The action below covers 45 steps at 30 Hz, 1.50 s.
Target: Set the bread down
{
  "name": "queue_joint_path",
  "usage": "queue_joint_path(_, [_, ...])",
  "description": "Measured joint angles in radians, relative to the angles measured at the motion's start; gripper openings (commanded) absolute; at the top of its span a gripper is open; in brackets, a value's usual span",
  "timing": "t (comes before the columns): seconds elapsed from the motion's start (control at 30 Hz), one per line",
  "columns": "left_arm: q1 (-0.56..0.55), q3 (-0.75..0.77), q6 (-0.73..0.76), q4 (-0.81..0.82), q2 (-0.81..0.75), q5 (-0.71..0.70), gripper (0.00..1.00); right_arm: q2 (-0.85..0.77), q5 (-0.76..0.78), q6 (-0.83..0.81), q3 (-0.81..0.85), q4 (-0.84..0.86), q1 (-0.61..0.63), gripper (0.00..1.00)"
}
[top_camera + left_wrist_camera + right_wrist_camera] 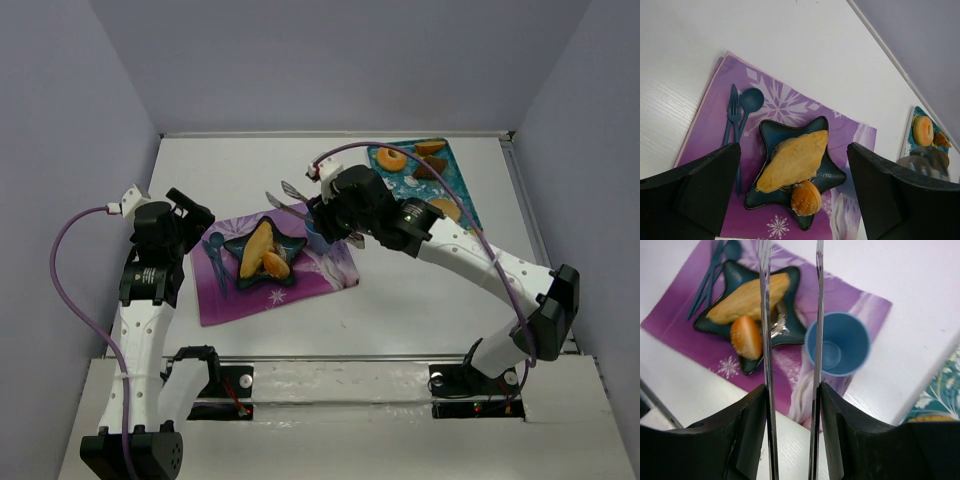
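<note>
A long golden bread (256, 250) and a small sesame bun (276, 264) lie on a dark blue star-shaped plate (232, 245) on the purple mat (230, 300). My right gripper (792, 390) is shut on metal tongs (765, 340). The tong arms stand apart with nothing between them, and they hover over the mat's right part, between the bun (745, 336) and a blue cup (837, 345). My left gripper (794, 147) is open off to the left of the plate (832, 175), not touching the bread (796, 160) or bun (806, 198).
A blue fork and spoon (735, 112) lie on the mat left of the plate. At the back right a teal board (455, 185) carries a donut (391, 159) and other bread pieces. Grey walls close in the white table (400, 300).
</note>
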Motion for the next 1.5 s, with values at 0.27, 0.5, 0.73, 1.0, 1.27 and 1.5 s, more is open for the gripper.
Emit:
queue_joint_path(0.27, [0.000,0.000,0.000,0.000,-0.005,0.000,0.99,-0.240,0.294,0.164,-0.094,0.016,-0.100,0.48])
queue_joint_path(0.5, [0.000,0.000,0.000,0.000,-0.006,0.000,0.99,-0.240,0.292,0.252,-0.196,0.051,-0.297,0.49])
queue_joint_path(0.73, [0.000,0.000,0.000,0.000,0.003,0.000,0.99,0.052,0.204,0.231,-0.201,0.146,-0.341,0.50])
queue_joint_path(1.0, [0.000,0.000,0.000,-0.001,0.013,-0.011,0.99,0.254,0.183,0.230,-0.196,0.188,-0.369,0.66])
queue_joint_path(1.27, [0.000,0.000,0.000,-0.002,0.042,-0.010,0.99,0.259,0.164,0.249,-0.200,0.206,-0.375,1.00])
queue_joint_path(1.5, [0.000,0.003,0.000,-0.012,0.047,-0.010,0.99,0.074,0.161,0.234,-0.216,0.202,-0.375,1.00])
